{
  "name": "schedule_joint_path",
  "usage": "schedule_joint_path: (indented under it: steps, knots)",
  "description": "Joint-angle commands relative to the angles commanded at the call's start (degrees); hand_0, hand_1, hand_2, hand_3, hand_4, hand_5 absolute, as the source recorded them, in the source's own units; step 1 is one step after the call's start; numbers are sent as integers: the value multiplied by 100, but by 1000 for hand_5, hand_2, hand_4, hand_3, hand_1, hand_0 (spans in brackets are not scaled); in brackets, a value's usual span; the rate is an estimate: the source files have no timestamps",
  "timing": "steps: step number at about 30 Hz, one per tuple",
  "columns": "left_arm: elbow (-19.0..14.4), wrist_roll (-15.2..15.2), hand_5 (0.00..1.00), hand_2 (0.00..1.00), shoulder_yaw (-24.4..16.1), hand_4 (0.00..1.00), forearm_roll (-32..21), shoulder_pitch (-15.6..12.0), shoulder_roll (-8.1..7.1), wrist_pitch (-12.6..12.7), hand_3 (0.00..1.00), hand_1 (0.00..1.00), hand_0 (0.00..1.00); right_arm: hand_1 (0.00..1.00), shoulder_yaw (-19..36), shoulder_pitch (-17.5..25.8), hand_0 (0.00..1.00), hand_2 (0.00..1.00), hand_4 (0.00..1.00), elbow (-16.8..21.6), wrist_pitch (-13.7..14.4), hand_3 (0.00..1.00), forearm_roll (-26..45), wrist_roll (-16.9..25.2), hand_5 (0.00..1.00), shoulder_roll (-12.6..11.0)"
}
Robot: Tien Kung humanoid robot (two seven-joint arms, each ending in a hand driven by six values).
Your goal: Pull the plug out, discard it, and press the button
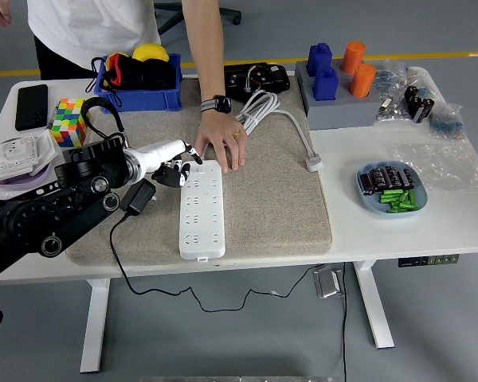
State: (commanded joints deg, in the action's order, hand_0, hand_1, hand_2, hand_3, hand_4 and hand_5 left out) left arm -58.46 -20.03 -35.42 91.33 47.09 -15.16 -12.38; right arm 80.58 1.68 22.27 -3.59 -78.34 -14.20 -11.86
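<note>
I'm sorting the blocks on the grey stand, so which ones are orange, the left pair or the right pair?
The right pair is orange: rounded cylinders at the right end of the grey stand. The left pair is blue and blocky.

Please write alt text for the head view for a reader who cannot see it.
The left robot hand reaches to the top end of a white power strip on a grey mat, while a person's hand presses on that end. A black plug lies on the mat left of the strip.
</note>
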Motion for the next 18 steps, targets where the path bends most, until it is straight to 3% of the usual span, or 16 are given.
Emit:
schedule_joint_path:
  steps: [6, 18]
  knots:
    - [269, -36, 2, 148, 203, 105, -12, 176, 106, 0, 785, 6, 45, 743, 9, -4, 785, 738, 788, -6, -2, 741, -1, -1, 755, 3]
    - [494, -54, 2, 149, 527, 105, -19, 327, 176, 4, 779, 7, 45, 743, -15, -6, 785, 738, 788, -4, -4, 742, 7, -3, 755, -2]
